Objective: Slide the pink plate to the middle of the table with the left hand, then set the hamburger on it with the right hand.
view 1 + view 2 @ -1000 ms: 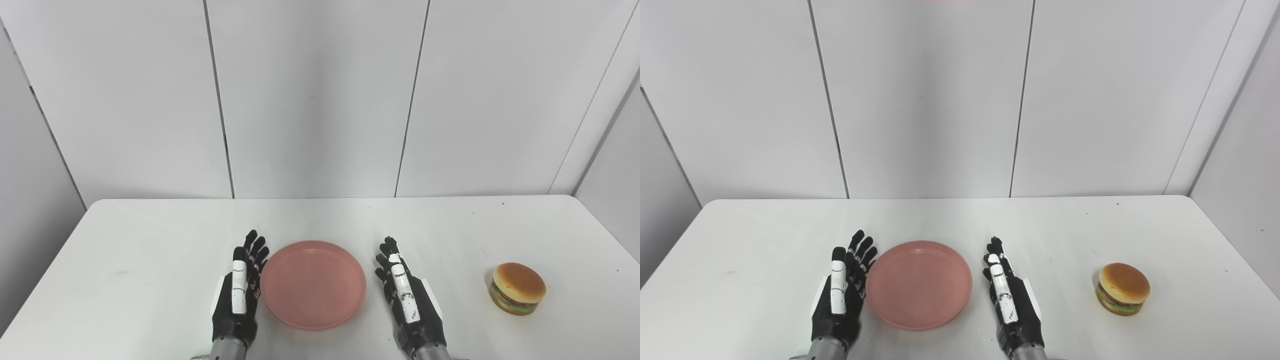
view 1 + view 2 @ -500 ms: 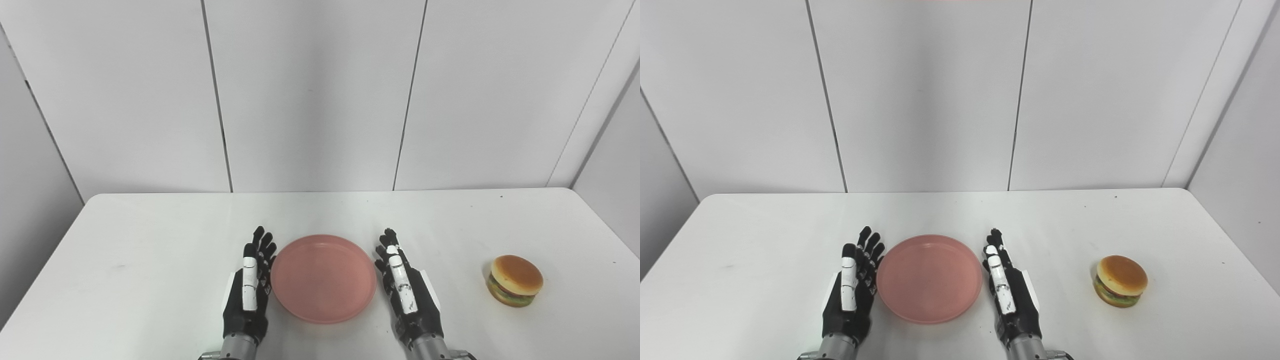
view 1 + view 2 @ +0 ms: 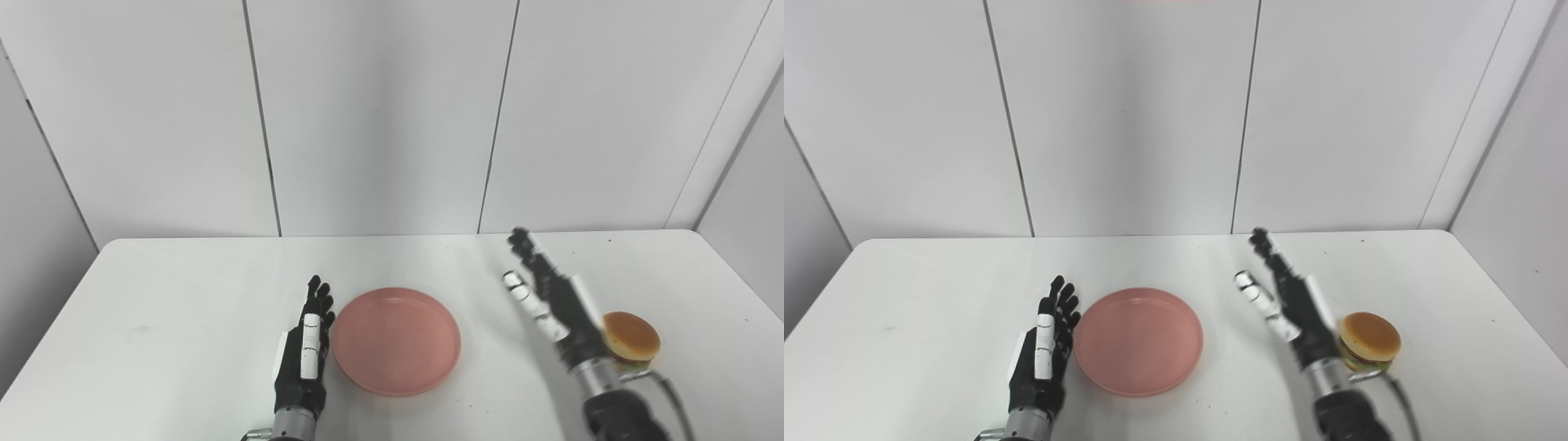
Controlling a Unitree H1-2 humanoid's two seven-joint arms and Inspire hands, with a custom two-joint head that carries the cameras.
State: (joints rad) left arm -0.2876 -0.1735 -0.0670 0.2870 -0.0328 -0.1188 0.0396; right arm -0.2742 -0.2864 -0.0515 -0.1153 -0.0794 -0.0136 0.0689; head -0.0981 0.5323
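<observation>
Plate count is one, burger count is one, both on the white desk (image 3: 184, 294). Pink plate (image 3: 397, 340) sits around the middle near the front edge with nothing on it. Hamburger (image 3: 632, 338) is off to the right, well apart from the plate. Left robot hand (image 3: 304, 358) is on its edge just beside the plate's left rim, fingers straight, holding nothing. Right robot hand (image 3: 548, 300) is raised, fingers spread wide open, empty, right next to the burger; can't tell if it touches.
</observation>
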